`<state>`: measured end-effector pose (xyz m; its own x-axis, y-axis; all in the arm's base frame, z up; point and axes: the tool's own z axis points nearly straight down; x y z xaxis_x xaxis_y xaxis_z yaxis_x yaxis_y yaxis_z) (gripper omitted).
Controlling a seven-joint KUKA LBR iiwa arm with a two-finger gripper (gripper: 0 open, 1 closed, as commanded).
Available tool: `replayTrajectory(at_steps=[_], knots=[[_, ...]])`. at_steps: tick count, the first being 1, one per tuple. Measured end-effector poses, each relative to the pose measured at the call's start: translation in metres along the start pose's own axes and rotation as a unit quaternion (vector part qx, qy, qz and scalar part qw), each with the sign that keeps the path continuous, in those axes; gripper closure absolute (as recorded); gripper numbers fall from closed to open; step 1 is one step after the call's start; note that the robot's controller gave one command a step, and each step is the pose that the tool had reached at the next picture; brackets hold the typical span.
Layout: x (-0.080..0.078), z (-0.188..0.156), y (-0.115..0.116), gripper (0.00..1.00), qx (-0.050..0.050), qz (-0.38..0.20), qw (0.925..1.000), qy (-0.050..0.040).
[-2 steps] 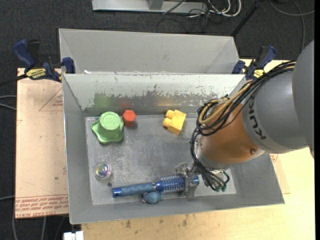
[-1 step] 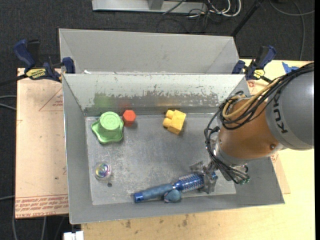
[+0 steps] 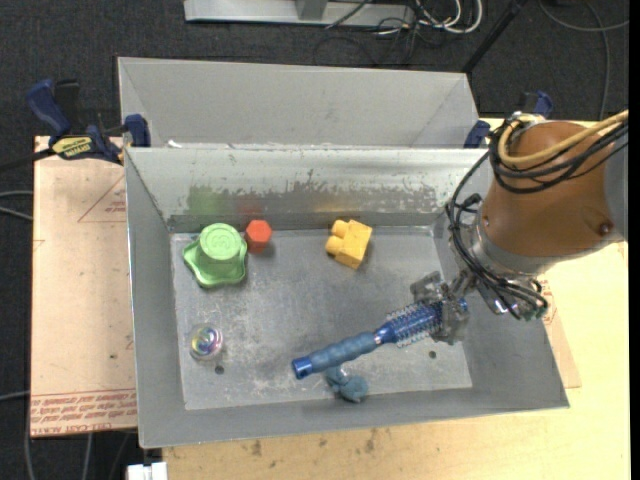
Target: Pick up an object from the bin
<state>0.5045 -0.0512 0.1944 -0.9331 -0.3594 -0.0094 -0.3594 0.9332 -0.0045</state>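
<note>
My gripper [image 3: 443, 315] is down in the right part of the bin [image 3: 300, 183], low over the floor, right at the bristle end of a blue brush [image 3: 365, 345]. Can't tell from this angle whether the gripper is spread or closed, or whether it has the brush: the bristle head runs up to it and the gripper body covers the contact spot. The brush lies flat on the floor, diagonal, with the bristle head up-right at my gripper and the handle end pointing down-left toward the front wall. A small blue-grey lump [image 3: 349, 388] sits just beside the handle end, close to the front edge; can't tell if they touch. The rest is well apart from me. A yellow block [image 3: 348, 243] sits near the back wall, about mid-bin. A small orange piece [image 3: 259, 232] is left of it, also by the back wall. A green cup [image 3: 218, 255] is just beside the orange piece, in the back-left corner. A small shiny ball [image 3: 206, 343] sits alone at front-left. My orange wrist cover [image 3: 545, 193] hangs over the bin's right wall, with cables [image 3: 520, 303] looped under it.
</note>
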Motion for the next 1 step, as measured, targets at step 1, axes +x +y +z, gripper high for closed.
replayTrajectory(at_steps=[1], knots=[[0.0011, -0.056, -0.0259, 1.0, -0.001, -0.157, 0.9876, 0.0017]])
